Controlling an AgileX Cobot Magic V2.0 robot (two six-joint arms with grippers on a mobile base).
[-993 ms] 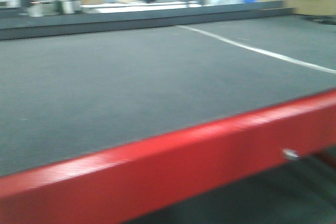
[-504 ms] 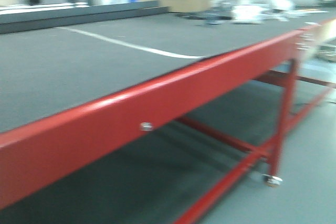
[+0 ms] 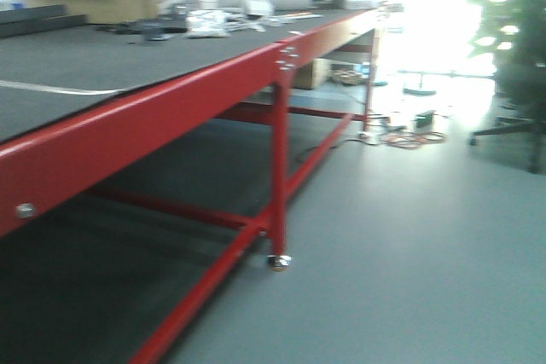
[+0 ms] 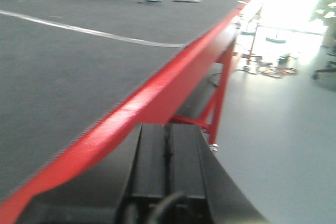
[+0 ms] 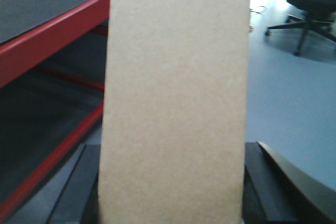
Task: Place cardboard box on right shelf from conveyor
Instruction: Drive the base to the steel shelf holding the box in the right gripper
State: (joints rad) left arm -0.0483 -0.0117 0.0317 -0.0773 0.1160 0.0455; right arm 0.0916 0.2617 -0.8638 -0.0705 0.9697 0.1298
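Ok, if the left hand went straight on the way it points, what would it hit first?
Probably the conveyor's red side rail, just beyond the left hand; depth is hard to judge.

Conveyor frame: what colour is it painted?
The conveyor frame is red; its belt is dark grey. Clearest in the exterior front-facing view.

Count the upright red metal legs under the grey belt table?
2 in the front view: the near red leg mid-frame above a shiny foot, the far red leg farther along the red-framed grey conveyor. Others may be hidden.
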